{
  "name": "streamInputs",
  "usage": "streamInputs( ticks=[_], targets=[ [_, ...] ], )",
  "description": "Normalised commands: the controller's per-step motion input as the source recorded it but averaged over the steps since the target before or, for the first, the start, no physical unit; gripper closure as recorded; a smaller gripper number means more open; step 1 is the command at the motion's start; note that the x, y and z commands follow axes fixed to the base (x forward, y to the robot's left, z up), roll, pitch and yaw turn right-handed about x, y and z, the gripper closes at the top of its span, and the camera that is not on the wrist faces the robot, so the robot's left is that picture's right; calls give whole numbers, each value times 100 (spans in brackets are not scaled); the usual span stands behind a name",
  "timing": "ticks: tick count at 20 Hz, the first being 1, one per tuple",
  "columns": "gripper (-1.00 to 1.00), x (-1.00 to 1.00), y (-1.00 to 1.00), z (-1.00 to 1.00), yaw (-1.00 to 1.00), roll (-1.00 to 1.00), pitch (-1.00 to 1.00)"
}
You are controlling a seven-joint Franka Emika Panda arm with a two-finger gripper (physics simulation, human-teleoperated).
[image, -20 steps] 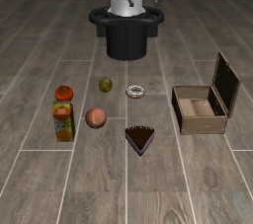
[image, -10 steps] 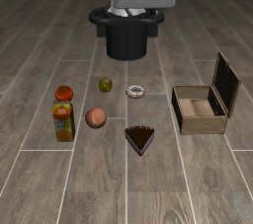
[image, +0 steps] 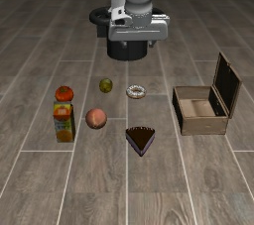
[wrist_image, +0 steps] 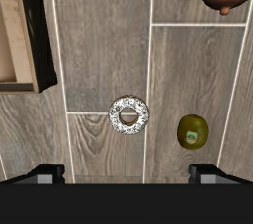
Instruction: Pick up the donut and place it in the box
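The donut [image: 136, 91], a small ring with white frosting and sprinkles, lies flat on the wooden floor. To the exterior view's right of it stands the brown box [image: 201, 108] with its lid tilted open. My gripper [image: 136, 55] hangs above the floor, behind the donut. In the wrist view the donut [wrist_image: 128, 114] lies below and just ahead of my gripper [wrist_image: 126, 177]. Its fingertips [wrist_image: 44, 175] stand wide apart with nothing between them. The box's wall [wrist_image: 20, 31] shows off to one side.
A green kiwi [image: 105, 84] sits close beside the donut, and a peach [image: 95, 118] lies farther forward. A juice carton [image: 63, 123] and a red tomato [image: 64, 94] stand at the exterior view's left. A chocolate cake slice [image: 141, 140] is in front.
My arm has come down and forward from the back, so the hand now hangs lower and nearer the donut. The objects on the floor have not moved.
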Motion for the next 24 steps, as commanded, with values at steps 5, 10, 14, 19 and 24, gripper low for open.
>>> streamInputs(
  ticks=[5,10,14,19,24],
  targets=[
    [-100,0,0,-100,0,0,0],
    [-100,0,0,-100,0,0,0],
    [-100,0,0,-100,0,0,0],
    [-100,-80,0,-20,0,0,0],
    [100,0,0,-20,0,0,0]
  ],
)
